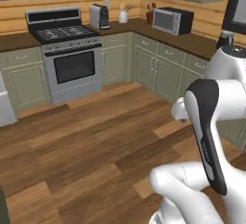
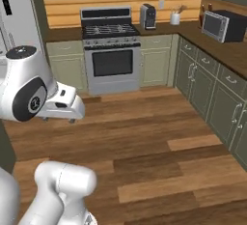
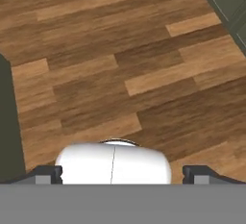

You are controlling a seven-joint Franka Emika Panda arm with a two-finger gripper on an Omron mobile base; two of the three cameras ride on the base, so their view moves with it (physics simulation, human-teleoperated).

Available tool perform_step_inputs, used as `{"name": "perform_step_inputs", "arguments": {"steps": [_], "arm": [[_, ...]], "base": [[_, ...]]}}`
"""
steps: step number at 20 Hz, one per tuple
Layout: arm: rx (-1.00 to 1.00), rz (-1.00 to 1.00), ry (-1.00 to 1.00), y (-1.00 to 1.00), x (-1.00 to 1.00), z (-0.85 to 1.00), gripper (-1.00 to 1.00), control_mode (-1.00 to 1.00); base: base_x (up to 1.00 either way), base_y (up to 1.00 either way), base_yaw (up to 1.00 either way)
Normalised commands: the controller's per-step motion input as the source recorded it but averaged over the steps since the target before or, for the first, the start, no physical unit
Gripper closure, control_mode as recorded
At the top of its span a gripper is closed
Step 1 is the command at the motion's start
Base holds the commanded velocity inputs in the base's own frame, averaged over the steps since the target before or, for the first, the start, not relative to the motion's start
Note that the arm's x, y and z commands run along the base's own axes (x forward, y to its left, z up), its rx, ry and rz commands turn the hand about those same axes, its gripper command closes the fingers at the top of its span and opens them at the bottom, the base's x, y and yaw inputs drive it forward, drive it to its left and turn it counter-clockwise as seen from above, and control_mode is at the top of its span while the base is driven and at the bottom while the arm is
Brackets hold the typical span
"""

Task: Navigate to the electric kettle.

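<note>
We are mid-drive, facing the corner counters. From the left we pass the silver-and-black oven range (image 1: 67, 50), then the boxy silver microwave (image 1: 172, 20). At far right sits what looks like the small dark silver-lidded electric kettle (image 1: 224, 39), partly hidden by the arm. Next, the base must turn right and close in. The arm is folded, the gripper (image 3: 122, 175) pointing at the floor, its fingers spread and empty.

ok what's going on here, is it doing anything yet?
Nothing is being handled. The gripper is open and empty, pointing down at the wooden floor. The robot stands mid-kitchen, facing the stove. The kettle seems to be the dark, silver-topped jug on the right counter, partly behind the arm.
</note>
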Motion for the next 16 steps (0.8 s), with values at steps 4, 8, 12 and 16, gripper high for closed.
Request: {"name": "perform_step_inputs", "arguments": {"steps": [4,8,12,16], "arm": [[0.00,0.00,0.00,0.00,0.00,0.00,-1.00,1.00],[0.00,0.00,0.00,0.00,0.00,0.00,-1.00,1.00],[0.00,0.00,0.00,0.00,0.00,0.00,-1.00,1.00],[0.00,0.00,0.00,0.00,0.00,0.00,-1.00,1.00]], "base": [[1.00,-0.02,-0.06],[1.00,-0.03,0.00],[0.84,-0.23,-0.21],[0.11,-0.06,-0.84]]}}
